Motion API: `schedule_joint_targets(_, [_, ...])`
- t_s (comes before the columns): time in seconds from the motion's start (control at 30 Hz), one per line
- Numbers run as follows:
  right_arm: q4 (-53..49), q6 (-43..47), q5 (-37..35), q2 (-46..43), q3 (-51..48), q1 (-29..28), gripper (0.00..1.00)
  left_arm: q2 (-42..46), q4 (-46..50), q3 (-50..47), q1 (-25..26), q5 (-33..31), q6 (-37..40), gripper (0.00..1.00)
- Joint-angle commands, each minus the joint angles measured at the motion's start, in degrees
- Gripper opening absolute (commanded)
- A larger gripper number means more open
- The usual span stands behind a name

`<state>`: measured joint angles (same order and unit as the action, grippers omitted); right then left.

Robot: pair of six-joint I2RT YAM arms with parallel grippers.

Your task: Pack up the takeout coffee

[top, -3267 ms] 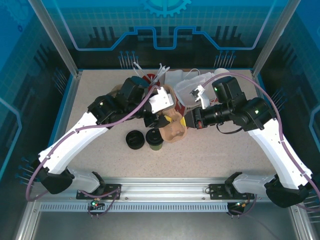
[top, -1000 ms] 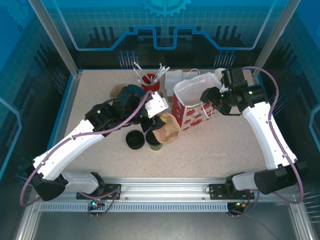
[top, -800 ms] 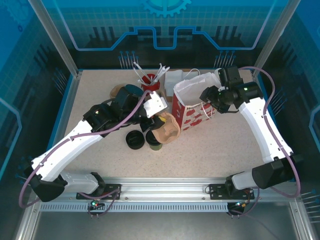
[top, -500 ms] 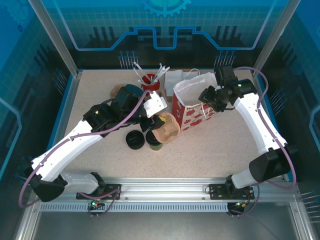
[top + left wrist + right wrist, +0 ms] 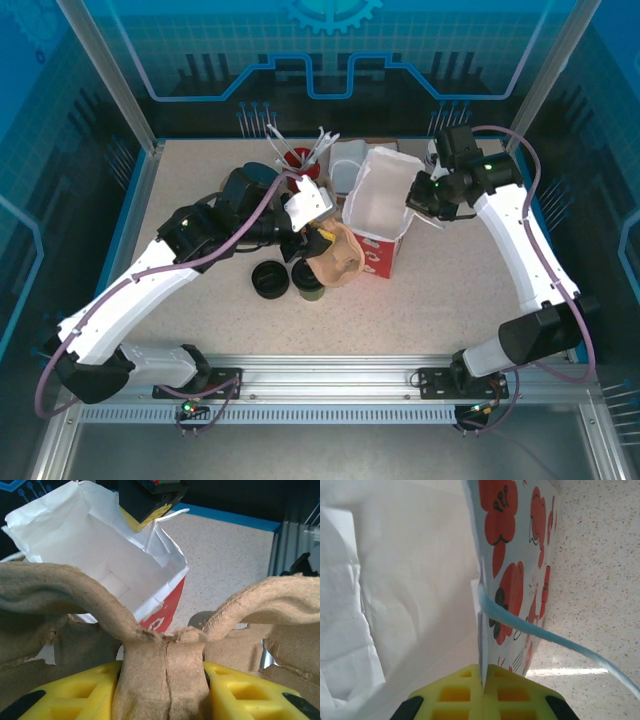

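Saw the stack of black lids [image 5: 268, 279] left of the middle of the bench [image 5: 450, 300], about a third of the way across from its left edge, with the takeout coffee [image 5: 311, 286] upright just beside it on the right. Found the left gripper [image 5: 167, 680] pinching the brown pulp carrier [image 5: 340, 258] just behind that cup. Noted the white bag [image 5: 375, 200], red-printed, mouth open, beside the carrier. Caught the right gripper [image 5: 482, 690] pressed together on the bag's right rim.

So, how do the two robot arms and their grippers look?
The left arm and right arm have white shells on the long links and black joints. A thin purple cable runs along each. Small green lights glow near the right wrist. The gripper fingers are bright yellow, moulded with hollow cells.
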<state>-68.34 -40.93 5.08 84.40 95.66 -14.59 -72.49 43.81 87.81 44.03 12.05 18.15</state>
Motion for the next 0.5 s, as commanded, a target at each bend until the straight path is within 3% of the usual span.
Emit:
schedule_joint_targets(0.0, [-6.1, 6.2, 4.1, -2.8, 2.5, 0.6, 0.00, -0.6, 1.3, 3.8, 1.2, 4.2, -1.4, 0.43])
schedule_joint_targets(0.2, [-9.7, 10.5, 11.0, -4.9, 1.6, 0.4, 0.00, -3.4, 3.2, 8.2, 3.0, 5.6, -0.8, 0.43])
schedule_joint_targets(0.47, [-10.1, 13.1, 14.8, -8.1, -1.1, -2.1, 0.00, -9.2, 7.0, 13.6, 5.4, 7.4, 0.6, 0.43])
